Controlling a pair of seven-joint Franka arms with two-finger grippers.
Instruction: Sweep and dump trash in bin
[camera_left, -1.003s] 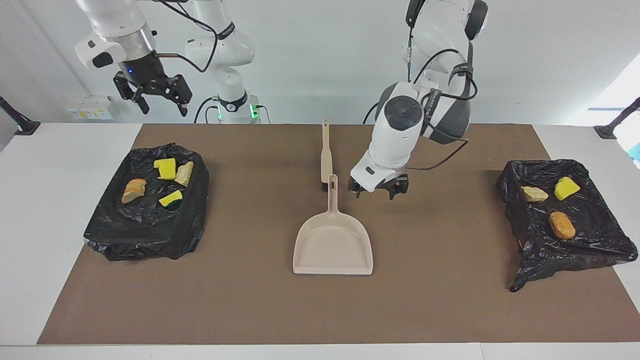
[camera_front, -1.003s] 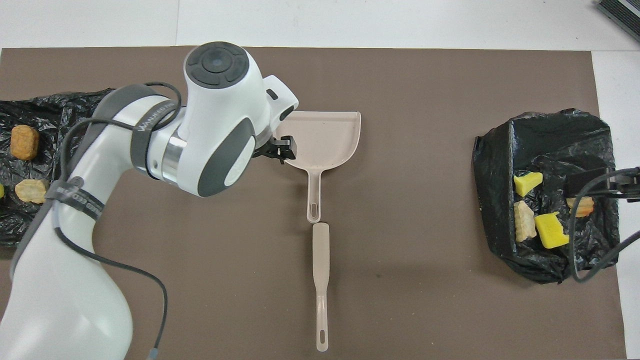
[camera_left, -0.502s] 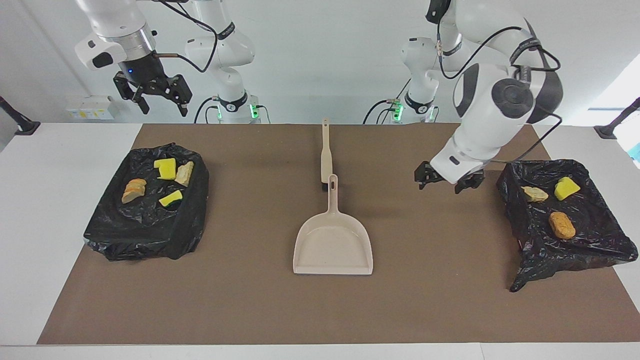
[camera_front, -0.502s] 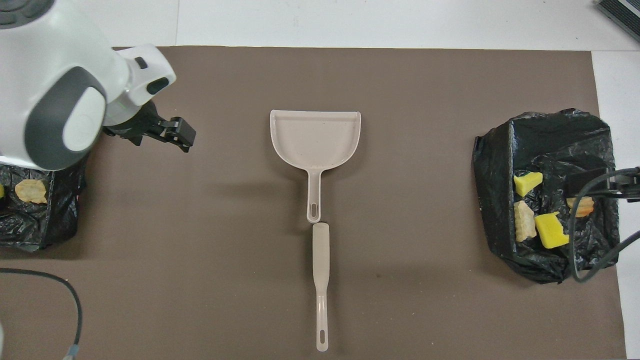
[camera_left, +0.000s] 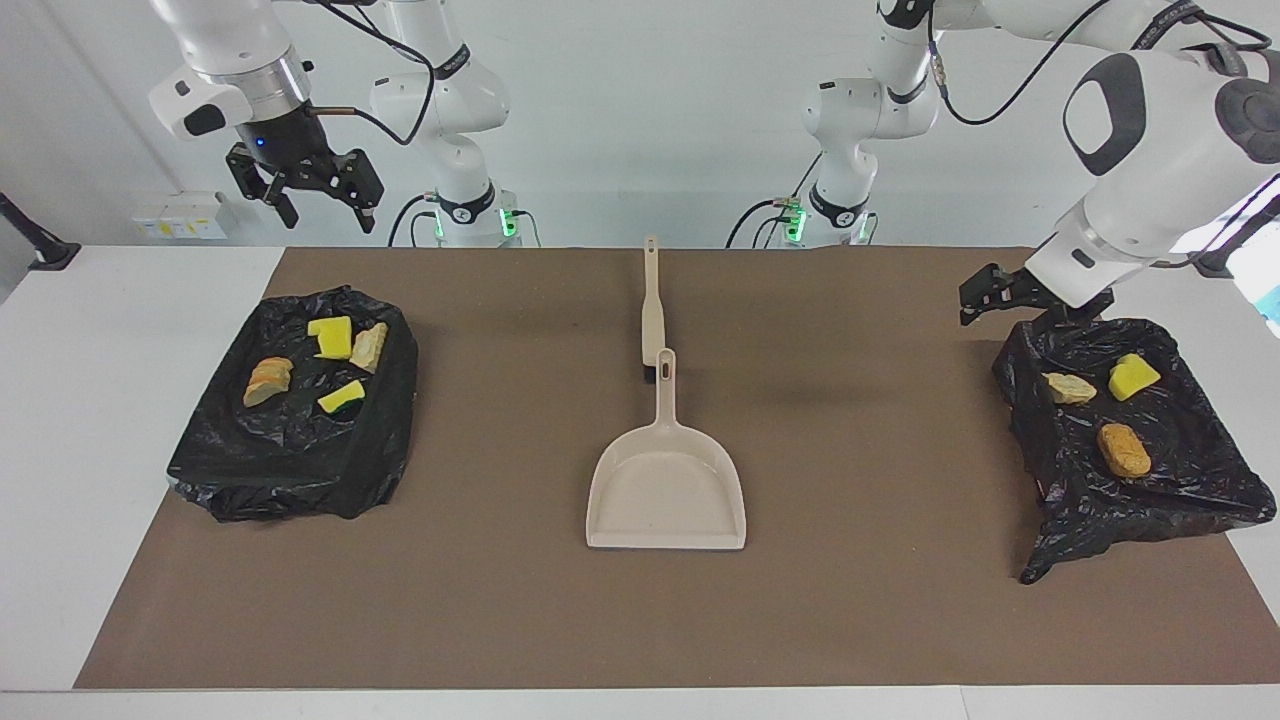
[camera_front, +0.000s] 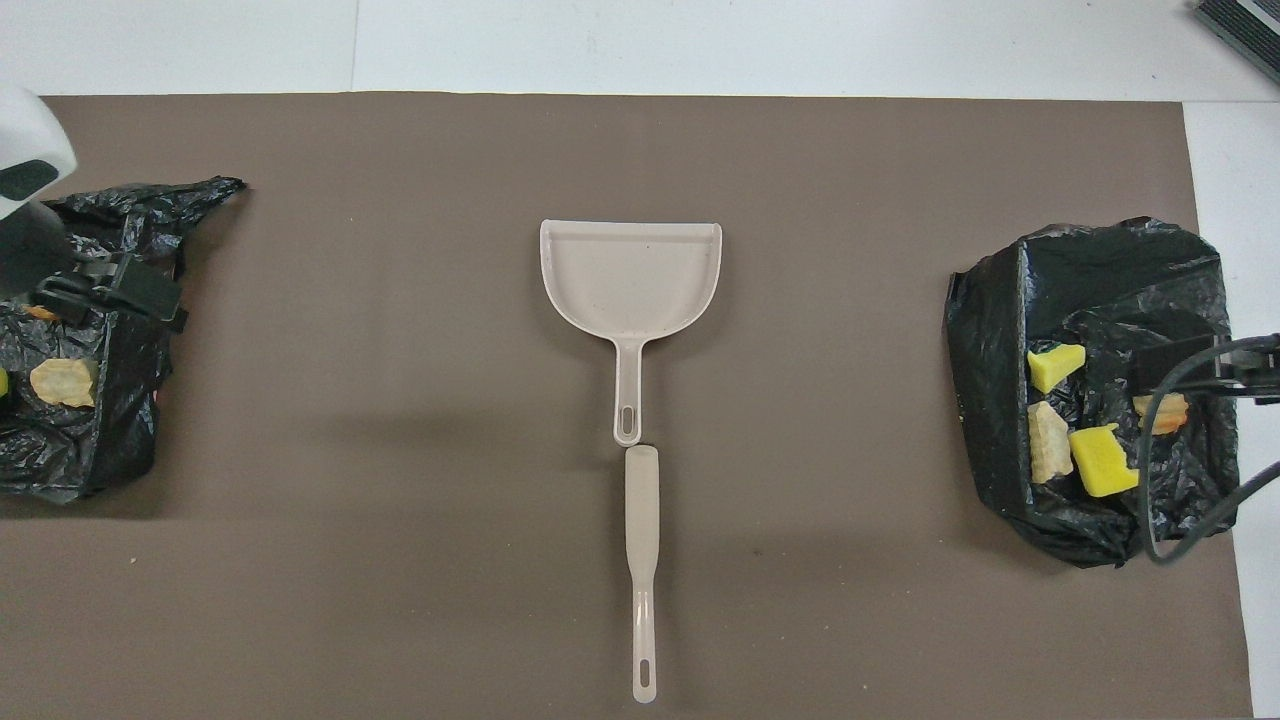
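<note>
The trash lies in two black-bagged bins. The bin (camera_left: 290, 470) at the right arm's end holds yellow (camera_left: 331, 338), cream (camera_left: 369, 346), orange-tan (camera_left: 268, 381) and green-faced yellow (camera_left: 342, 397) bits. In the bin (camera_left: 1130, 500) at the left arm's end are a cream lump (camera_left: 1068, 388), a yellow bit (camera_left: 1133, 376) and an orange lump (camera_left: 1124, 450). My left gripper (camera_left: 1030, 308) hangs open and empty over that bin's rim on the mid-table side. High over the table's edge, above its own bin, my right gripper (camera_left: 322, 205) waits open and empty.
A beige dustpan (camera_left: 665, 490) lies flat mid-table on the brown mat (camera_left: 880, 600), its handle toward the robots. The beige brush (camera_left: 652, 305) lies in line with it, nearer to the robots, head against the handle's tip. White table borders the mat.
My left arm swung from the dustpan's scoop toward its own end of the table and rose over the bin's rim. The right arm, dustpan, brush and trash stayed put.
</note>
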